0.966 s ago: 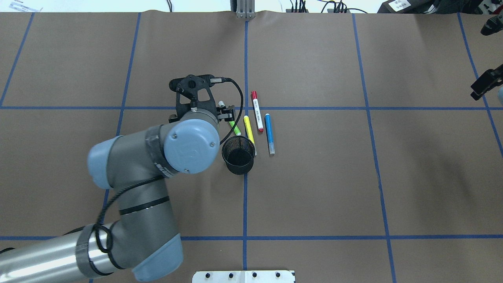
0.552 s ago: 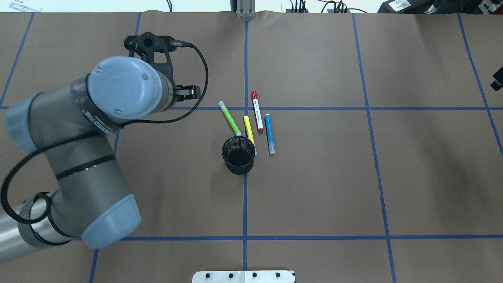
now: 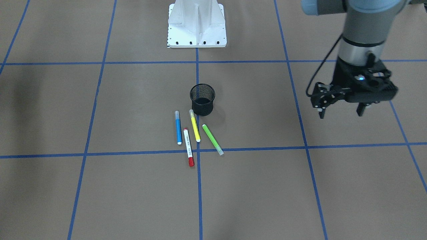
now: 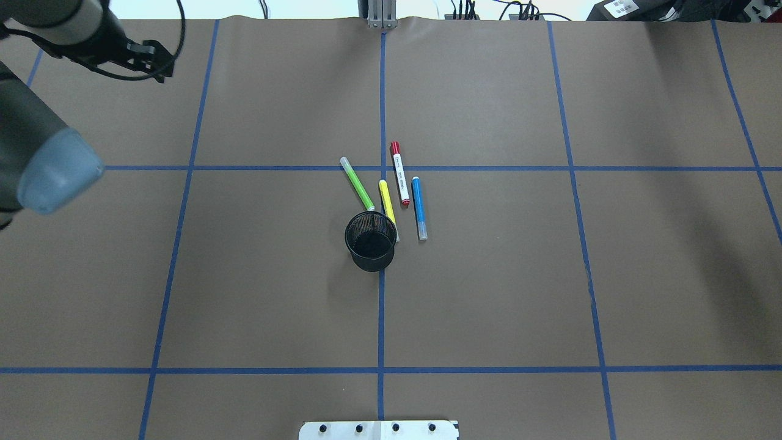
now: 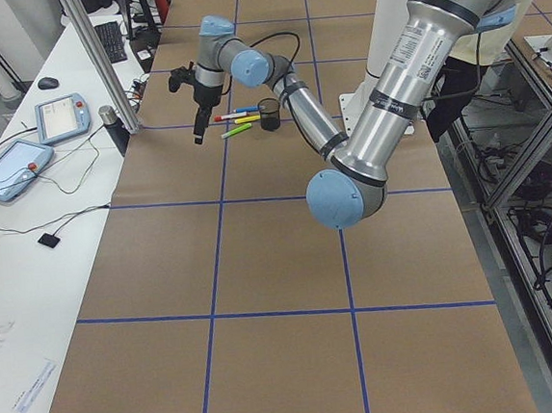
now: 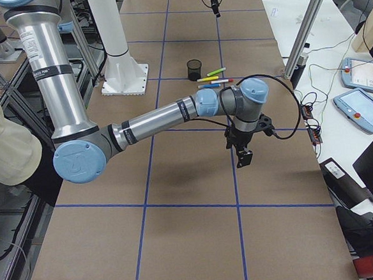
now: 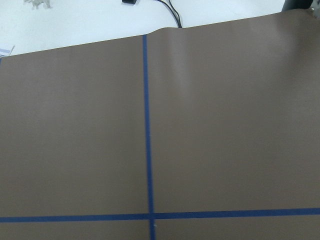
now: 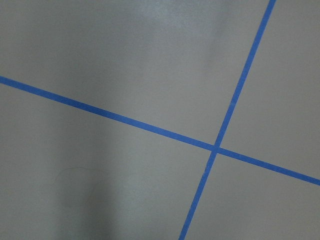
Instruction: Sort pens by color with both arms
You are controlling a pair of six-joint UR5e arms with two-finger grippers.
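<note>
A black mesh cup (image 4: pixel 371 241) stands against the near ends of the green pen (image 4: pixel 358 184) and yellow pen (image 4: pixel 387 203), blocking reach from the robot's side. The red-capped pen (image 4: pixel 400 176) and blue pen (image 4: pixel 418 205) lie just beside, gaps narrow. The table (image 4: pixel 550 275) around them gives wide room.

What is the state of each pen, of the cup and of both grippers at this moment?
green pen: lying flat, not held.
yellow pen: lying flat, not held.
red-capped pen: lying flat, cap on, not held.
blue pen: lying flat, not held.
mesh cup: upright, empty.
left gripper: open, empty, well away from the pens.
right gripper: well away from the pens, open.
</note>
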